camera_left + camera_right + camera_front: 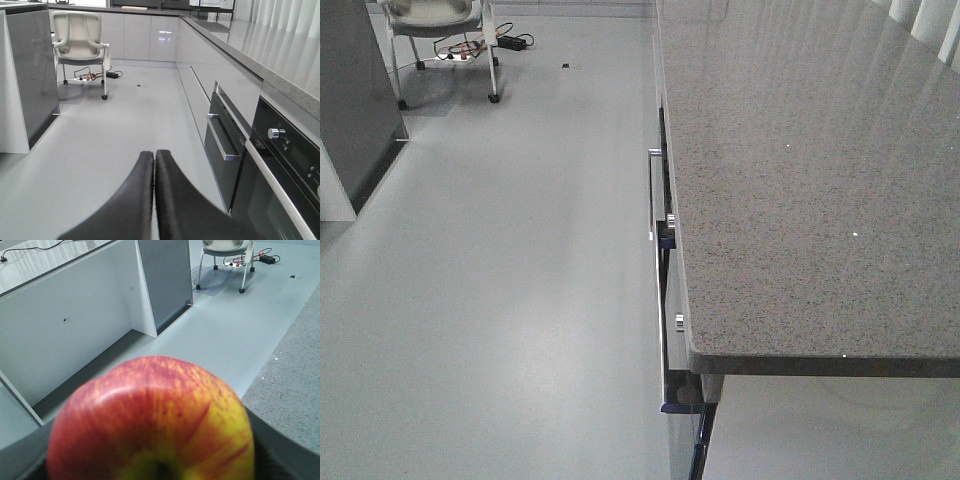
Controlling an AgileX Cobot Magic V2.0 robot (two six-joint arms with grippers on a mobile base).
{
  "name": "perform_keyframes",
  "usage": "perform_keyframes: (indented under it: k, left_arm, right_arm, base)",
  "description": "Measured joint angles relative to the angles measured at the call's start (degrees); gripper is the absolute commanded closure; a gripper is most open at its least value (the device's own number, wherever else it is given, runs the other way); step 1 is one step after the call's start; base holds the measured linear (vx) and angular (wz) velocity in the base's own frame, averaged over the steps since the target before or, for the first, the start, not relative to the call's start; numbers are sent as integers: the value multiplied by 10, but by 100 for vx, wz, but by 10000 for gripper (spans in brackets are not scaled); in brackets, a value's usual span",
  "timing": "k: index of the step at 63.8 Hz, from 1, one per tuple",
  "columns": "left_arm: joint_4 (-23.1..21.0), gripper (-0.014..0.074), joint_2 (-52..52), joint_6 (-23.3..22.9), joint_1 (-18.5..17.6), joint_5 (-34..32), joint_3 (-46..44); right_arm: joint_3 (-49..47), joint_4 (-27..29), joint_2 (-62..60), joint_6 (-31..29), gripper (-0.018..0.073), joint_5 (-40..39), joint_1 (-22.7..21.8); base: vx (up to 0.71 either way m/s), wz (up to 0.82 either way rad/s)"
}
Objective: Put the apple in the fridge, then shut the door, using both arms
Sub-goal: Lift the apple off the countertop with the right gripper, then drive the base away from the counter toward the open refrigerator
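— What's in your right hand?

— The apple (pixel 150 415); my right gripper (pixel 150 462) is clamped on it, with a dark matte pad (pixel 285 455) at each flank; the skin is smooth and waxy, red streaked over yellow, with a yellow-green hollow at the stem; it fills the lower half of the right wrist view, and the speckled worktop (pixel 295 380) shows behind it on the right.

— And your left?

— My left gripper (pixel 154 155) is pressed shut with nothing between; two black, tapered fingers (pixel 135 200) lie flush along their length, pointing down the aisle.

— What lies around you?

— A grey stone-look worktop (pixel 800 150), finely flecked and square-edged; a pale, smooth floor (pixel 500 300) with a dull sheen; glossy light cabinet fronts; a black glass oven (pixel 290 165) with a round metal knob (pixel 274 133); a brushed bar handle (pixel 224 147) on the dark front beside it; a cream moulded chair (pixel 80 35) on castors, with tangled cables (pixel 92 76) beneath it; an island counter (pixel 75 325) with flat white sides.

— Any lettering?

— There are marks by the knob, too small to read.
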Motion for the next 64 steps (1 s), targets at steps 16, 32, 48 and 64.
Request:
perform_keyframes:
  k: [16, 32, 48, 64]
  left_arm:
    - [0, 603, 0, 0, 0, 0, 0]
    - [0, 603, 0, 0, 0, 0, 0]
    - [0, 603, 0, 0, 0, 0, 0]
    - [0, 603, 0, 0, 0, 0, 0]
  right_arm:
    - [0, 0, 0, 0, 566, 0, 0]
    - [0, 0, 0, 0, 566, 0, 0]
    - [0, 0, 0, 0, 566, 0, 0]
    - [0, 0, 0, 0, 566, 0, 0]
  base:
    - [0, 0]
    - [-1, 5]
    - [-3, 25]
    - [-4, 51]
